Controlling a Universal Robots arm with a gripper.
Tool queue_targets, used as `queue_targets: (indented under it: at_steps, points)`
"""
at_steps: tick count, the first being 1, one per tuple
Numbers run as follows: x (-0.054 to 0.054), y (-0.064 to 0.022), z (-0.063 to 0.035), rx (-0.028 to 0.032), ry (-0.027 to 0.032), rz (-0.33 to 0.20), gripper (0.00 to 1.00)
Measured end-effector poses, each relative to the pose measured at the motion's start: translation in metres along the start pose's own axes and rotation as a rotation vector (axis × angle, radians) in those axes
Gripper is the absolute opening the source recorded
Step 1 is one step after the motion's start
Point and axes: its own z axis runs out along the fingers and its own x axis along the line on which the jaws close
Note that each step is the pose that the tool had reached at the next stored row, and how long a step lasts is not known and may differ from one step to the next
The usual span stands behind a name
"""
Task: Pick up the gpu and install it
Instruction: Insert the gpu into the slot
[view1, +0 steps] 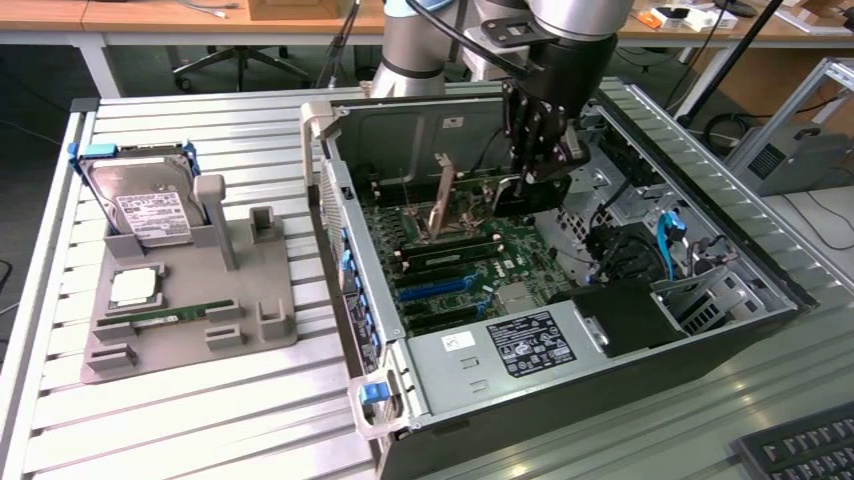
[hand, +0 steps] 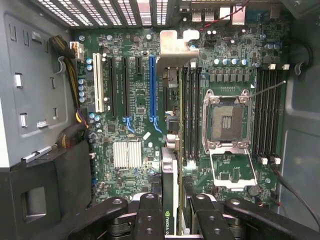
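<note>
**One card clamped above the motherboard**

One claw (view1: 541, 165) reaches down into the open computer case (view1: 747, 270), its fingers clenched on the gpu (view1: 487, 195). In the wrist view the claw (hand: 175, 212) pinches the gpu (hand: 169, 175) edge-on, a finger (hand: 150, 212) on either face. The thin card runs away from the fingers across the motherboard (hand: 125, 125), just beside the long blue slot (hand: 152, 85) and next to the dark memory slots (hand: 190, 110). Its silver bracket (hand: 175, 47) is at the far end, near the case's vented rear wall. I cannot tell whether the card's lower edge touches the board.

The case lies on its side on a slatted metal table (view1: 200, 420). On the exterior view's left stands a grey holder (view1: 254, 290) carrying a hard drive (view1: 147, 205), a processor chip (view1: 134, 287) and a green memory stick (view1: 174, 313). A keyboard (view1: 801, 455) sits at the near right corner. Wooden desks (view1: 174, 18) line the background.
</note>
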Motion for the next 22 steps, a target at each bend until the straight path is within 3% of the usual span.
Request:
queue_targets:
  at_steps: [22]
  points:
    - [0.0069, 0.003, 0.0081, 0.0, 0.0, 0.0, 0.27]
